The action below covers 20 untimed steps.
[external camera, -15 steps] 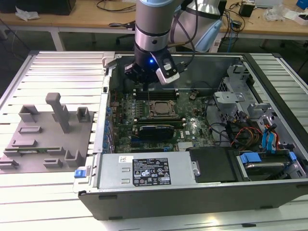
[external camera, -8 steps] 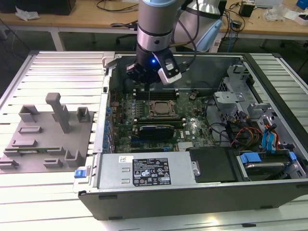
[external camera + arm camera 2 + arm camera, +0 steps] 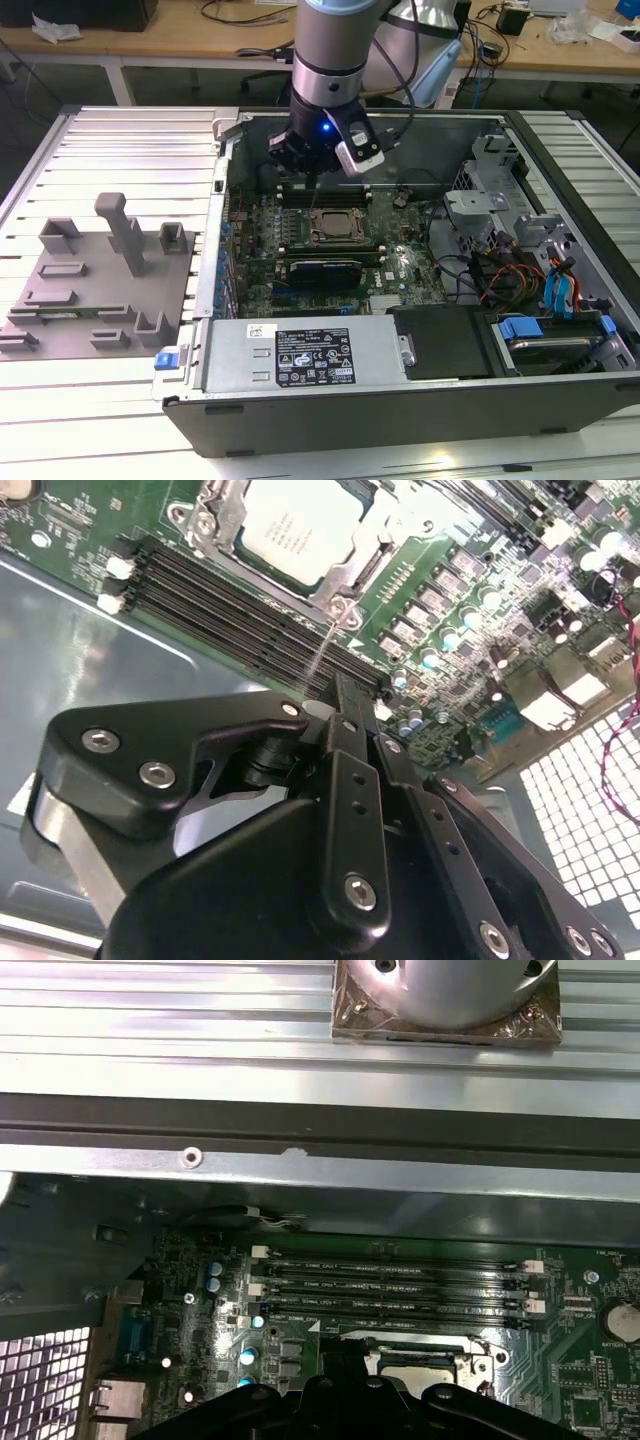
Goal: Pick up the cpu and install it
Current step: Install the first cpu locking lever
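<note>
The cpu [image 3: 300, 525], a silvery square chip, lies flat inside the motherboard's socket [image 3: 385, 520], with the metal frame around it. It also shows as a pale square [image 3: 333, 226] in the middle of the board [image 3: 400, 265] and partly behind the gripper body [image 3: 415, 1360]. My gripper [image 3: 313, 180] hangs just above the board at the socket's far side, over the black memory slots [image 3: 230, 610]. Its black fingers [image 3: 345, 705] are closed together, and I see nothing held between them. The fingertips are apart from the cpu.
The open computer case [image 3: 300, 370] holds a power supply at the front, drive bays and cables [image 3: 540, 280] on the exterior view's right. A grey plastic fixture [image 3: 100, 280] with upright blocks sits on the ribbed table on the exterior view's left. Case walls surround the board.
</note>
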Motion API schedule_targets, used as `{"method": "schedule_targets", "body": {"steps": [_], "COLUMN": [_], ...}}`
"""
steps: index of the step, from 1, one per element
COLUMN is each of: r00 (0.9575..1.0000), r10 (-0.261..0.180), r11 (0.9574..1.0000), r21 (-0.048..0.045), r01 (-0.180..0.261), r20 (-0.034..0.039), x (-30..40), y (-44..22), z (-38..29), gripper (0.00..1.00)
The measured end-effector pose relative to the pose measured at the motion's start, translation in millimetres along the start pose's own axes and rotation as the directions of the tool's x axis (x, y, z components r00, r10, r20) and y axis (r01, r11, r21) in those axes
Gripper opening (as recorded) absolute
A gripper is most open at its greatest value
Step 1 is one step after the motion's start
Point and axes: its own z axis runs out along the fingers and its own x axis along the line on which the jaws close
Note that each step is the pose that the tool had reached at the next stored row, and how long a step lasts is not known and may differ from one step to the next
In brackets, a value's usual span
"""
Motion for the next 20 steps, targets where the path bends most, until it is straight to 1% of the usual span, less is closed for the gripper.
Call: {"method": "schedule_targets", "body": {"steps": [3, 7, 8, 10, 11, 14, 15, 17, 18, 20], "r00": [1.0, 1.0, 1.0, 0.9999, 0.9998, 0.9991, 0.9986, 0.9979, 0.997, 0.9963], "r10": [0.0, 0.0, 0.001, 0.009, 0.019, 0.038, 0.046, 0.057, 0.066, 0.07], "r11": [1.0, 1.0, 1.0, 1.0, 0.9998, 0.9993, 0.9989, 0.9984, 0.9978, 0.9975], "r21": [-0.0001, -0.0003, -0.0001, -0.0003, -0.0004, -0.0005, -0.0001, 0.0003, 0.0009, 0.0033], "r01": [0.0, 0.0, -0.001, -0.009, -0.019, -0.038, -0.046, -0.057, -0.066, -0.07], "r20": [0.0, 0.0004, 0.0014, 0.0056, 0.0098, 0.0191, 0.0245, 0.0322, 0.0398, 0.0495], "x": [-2.7, -3.0, -3.0, -3.2, -3.2, -3.2, -3.2, -3.3, -3.3, -3.3], "y": [-0.1, -0.4, -0.9, -1.6, -2.0, -2.4, -2.6, -2.8, -3.0, -3.1], "z": [-0.1, 1.1, 2.4, 4.8, 6.3, 8.3, 9.0, 10.0, 10.8, 11.3], "gripper": [0.11, 0.11, 0.11, 0.11, 0.11, 0.11, 0.11, 0.11, 0.11, 0.11]}}
